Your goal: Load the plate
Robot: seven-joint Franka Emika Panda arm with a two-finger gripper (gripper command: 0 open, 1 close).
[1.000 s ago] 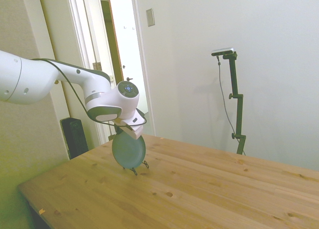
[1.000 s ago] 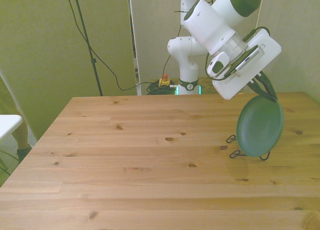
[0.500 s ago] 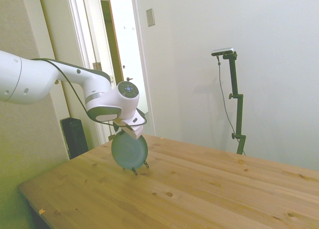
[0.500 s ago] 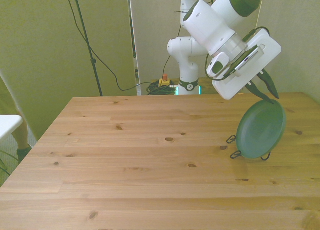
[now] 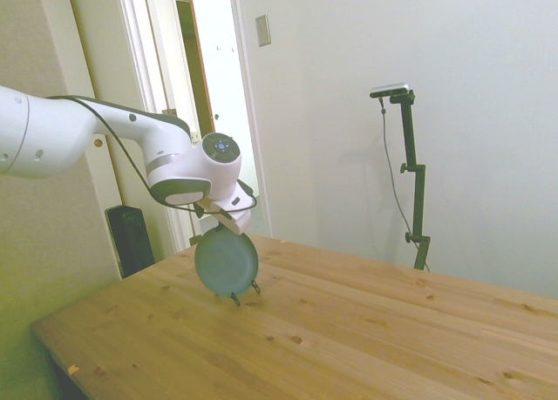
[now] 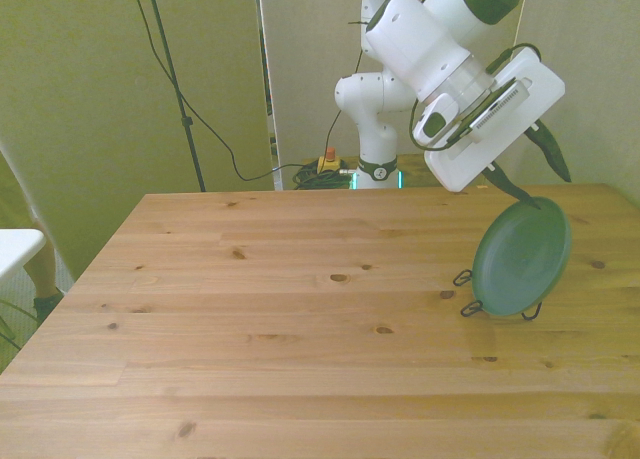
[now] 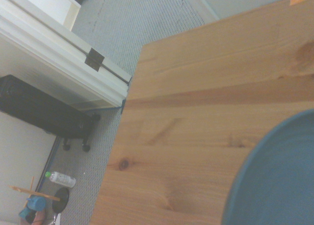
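We see the fingers [image 6: 530,169] spread apart, just above the plate's [image 6: 521,257] top rim, grasping nothing. The plate stands on edge, tilted, in a wire rack [image 6: 467,292] on the desk [image 6: 300,319], near the front view's right.

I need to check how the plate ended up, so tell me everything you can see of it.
The plate is round, shallow, matte teal-green with a raised rim. It stands nearly upright on edge, leaning back slightly, in a small black wire stand near the front view's right table edge. Only the stand touches it; the open claw hangs just above its rim, apart.
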